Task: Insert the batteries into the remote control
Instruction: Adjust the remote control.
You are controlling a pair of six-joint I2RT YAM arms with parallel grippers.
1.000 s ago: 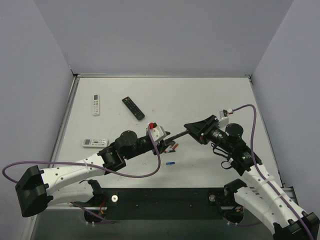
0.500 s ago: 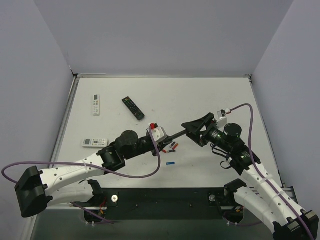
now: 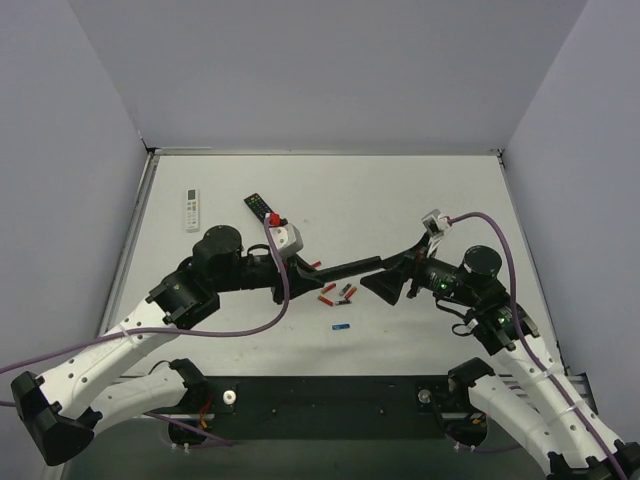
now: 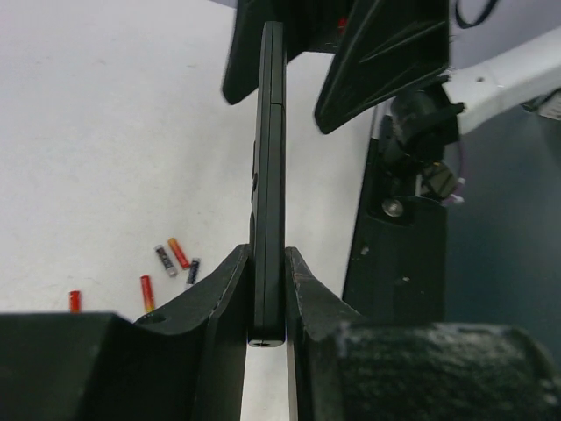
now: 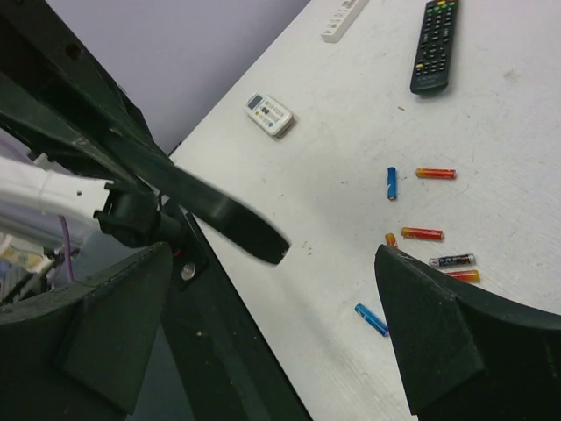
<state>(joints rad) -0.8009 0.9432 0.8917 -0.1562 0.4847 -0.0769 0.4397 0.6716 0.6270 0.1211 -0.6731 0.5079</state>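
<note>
The slim black remote control [image 3: 350, 267] hangs above the table, and my left gripper [image 3: 308, 272] is shut on its near end. In the left wrist view the remote control [image 4: 268, 175] stands edge-on, clamped in my left gripper [image 4: 268, 294]. Its far tip [image 5: 230, 219] lies between the jaws of my right gripper [image 5: 272, 338], touching neither; my right gripper [image 3: 393, 272] is open. Several red-orange and dark batteries [image 3: 335, 292] lie under the remote, with a blue one [image 3: 342, 326] nearer me. The right wrist view shows the batteries [image 5: 422, 233] and two blue ones [image 5: 392, 182] [image 5: 371, 319].
A black remote with coloured buttons [image 3: 262, 208] [image 5: 434, 35] lies at the back left, partly behind my left wrist. A white remote [image 3: 192, 209] lies further left. A second white remote [image 5: 268, 114] shows only in the right wrist view. The black base rail [image 3: 330, 395] runs along the near edge.
My right gripper has opened and let go of the remote. My left gripper has closed on it, and the left arm has swung back and left with it.
</note>
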